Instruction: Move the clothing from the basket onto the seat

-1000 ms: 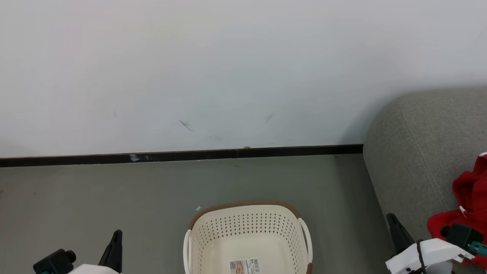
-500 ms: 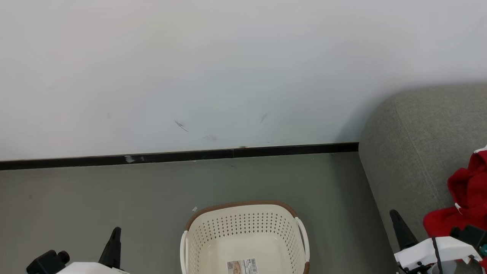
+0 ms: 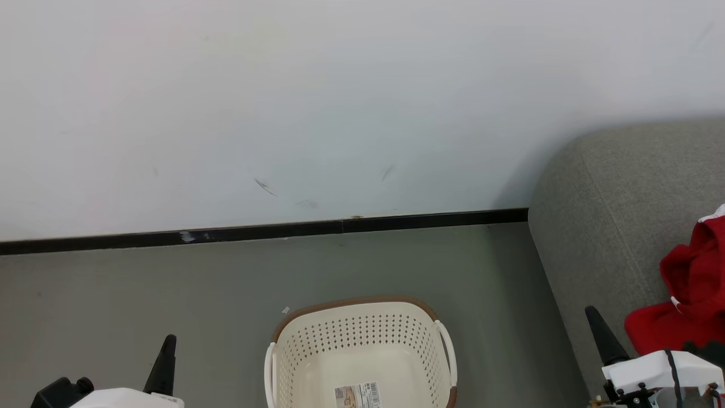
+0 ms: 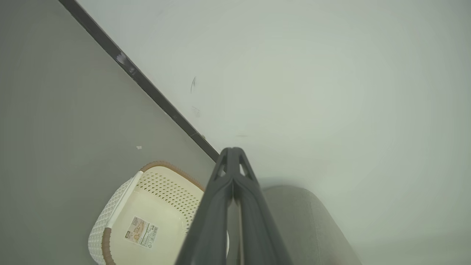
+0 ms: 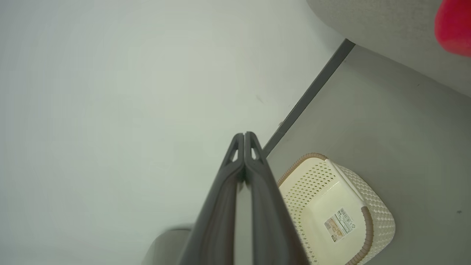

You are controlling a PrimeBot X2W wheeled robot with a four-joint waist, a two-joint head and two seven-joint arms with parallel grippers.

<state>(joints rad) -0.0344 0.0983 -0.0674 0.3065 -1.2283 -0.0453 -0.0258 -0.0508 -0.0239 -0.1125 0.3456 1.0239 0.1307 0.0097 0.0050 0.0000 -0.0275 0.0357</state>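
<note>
The cream basket with a brown rim stands on the floor at the bottom centre, holding nothing but a label sticker. Red clothing with white trim lies on the grey seat at the right edge. My left gripper sits at the lower left, left of the basket, shut and holding nothing. My right gripper is at the lower right beside the seat's front, also shut with nothing in it. The basket lies to the left of the shut left gripper in its wrist view. The right wrist view has its shut gripper, the basket and a red patch of clothing.
A white wall with a black skirting strip runs behind the basket. Grey floor spreads to the left of the basket and between it and the seat. A small white scrap lies by the basket's rim.
The whole head picture has shifted slightly left, so the camera moved. The right gripper has drifted a little right and up relative to the basket. Both grippers stay shut.
</note>
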